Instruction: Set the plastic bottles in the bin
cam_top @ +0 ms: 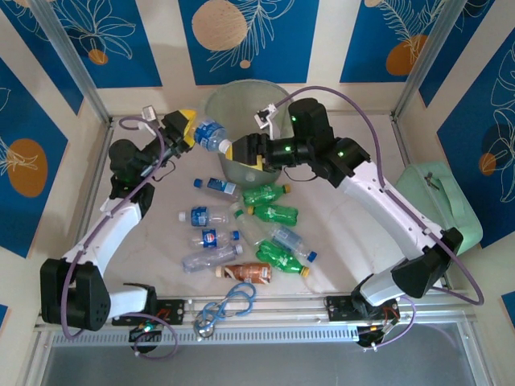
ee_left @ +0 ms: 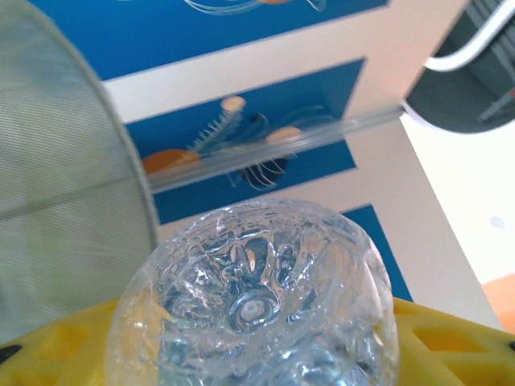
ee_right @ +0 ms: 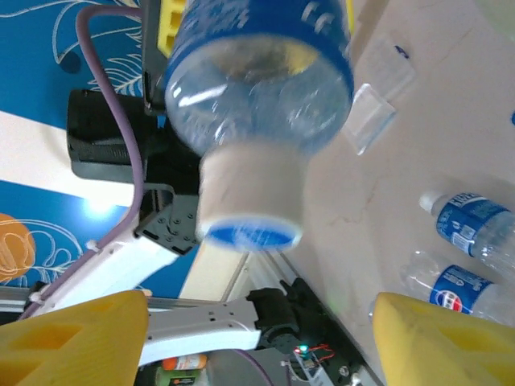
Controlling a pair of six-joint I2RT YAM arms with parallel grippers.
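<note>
A clear plastic bottle [cam_top: 211, 134] with a blue label hangs in the air beside the bin [cam_top: 241, 100], a pale translucent bucket at the back. My left gripper [cam_top: 191, 130] is shut on this bottle; its ribbed base [ee_left: 253, 297] sits between the yellow fingers [ee_left: 451, 338], with the bin wall [ee_left: 64, 201] to the left. My right gripper [cam_top: 241, 154] stands open just short of the bottle's cap [ee_right: 249, 233], nothing between its fingers [ee_right: 72, 338]. Several more bottles lie on the table: clear ones [cam_top: 205, 215], green ones [cam_top: 273, 213] and a brown one [cam_top: 245, 273].
A mint green case [cam_top: 442, 201] stands at the right edge. A blue-grey looped cable [cam_top: 225, 305] lies by the near rail. Metal frame posts rise at the back corners. The two arms reach toward each other in front of the bin.
</note>
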